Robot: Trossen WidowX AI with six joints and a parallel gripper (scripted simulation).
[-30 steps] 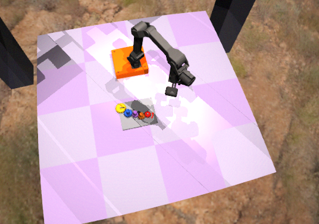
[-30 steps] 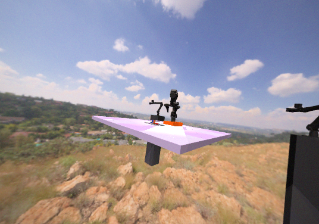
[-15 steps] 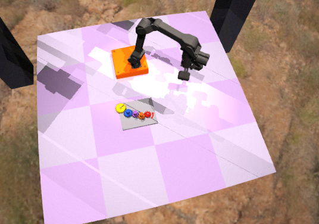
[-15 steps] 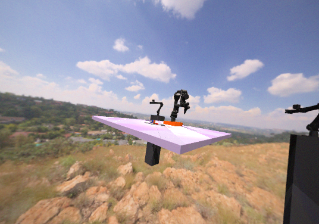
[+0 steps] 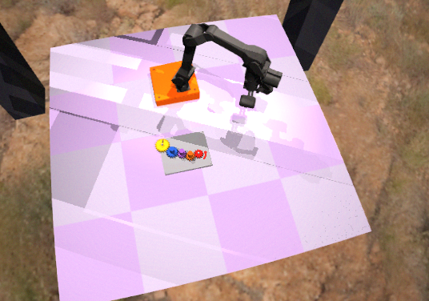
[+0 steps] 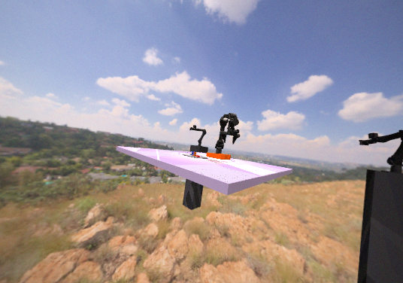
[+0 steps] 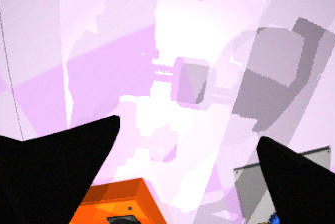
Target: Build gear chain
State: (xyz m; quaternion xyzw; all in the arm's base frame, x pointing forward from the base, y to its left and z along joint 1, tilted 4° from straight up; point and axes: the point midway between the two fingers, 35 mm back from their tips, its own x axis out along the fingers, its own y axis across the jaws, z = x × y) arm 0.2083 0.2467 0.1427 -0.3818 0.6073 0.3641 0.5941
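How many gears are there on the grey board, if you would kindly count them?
5, left to right in the top view: yellow gear, blue gear, purple gear, orange gear, red gear. None seems hidden there.

Seen from the top view, the board [image 5: 186,166] [image 7: 245,182] lies on the table [image 5: 174,244] [image 6: 194,169] [image 7: 34,55], in front of the arm's base plate [image 5: 162,88] [image 6: 218,156] [image 7: 134,192]. Five gears [image 5: 182,153] run in a row across it, the leftmost gear [image 5: 162,145] overlapping its left edge. An arrow [image 5: 205,154] lies just right of the rightmost gear [image 5: 198,154].
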